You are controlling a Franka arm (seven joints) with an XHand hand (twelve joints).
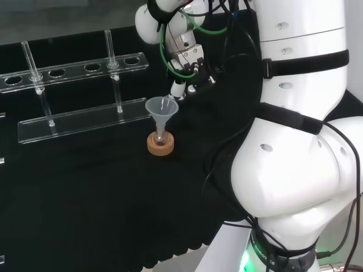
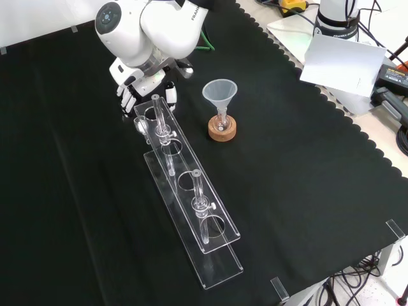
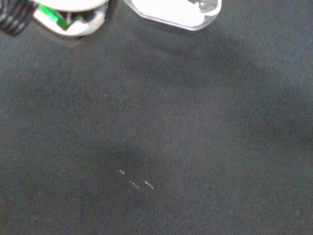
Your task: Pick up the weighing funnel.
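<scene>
Hovering near the front view's top edge of the black cloth [image 2: 287, 191], my black and white hand [image 2: 134, 86] holds its fingers half open near the small clear weighing funnel [image 2: 141, 124], beside the clear rack [image 2: 191, 191].

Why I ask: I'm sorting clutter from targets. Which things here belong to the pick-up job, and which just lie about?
Job: the hand, low over the black cloth, near the top of the front view.

Lying about: the funnel, standing in a small flask on a cork ring; the clear rack; its upright glass tubes.
</scene>
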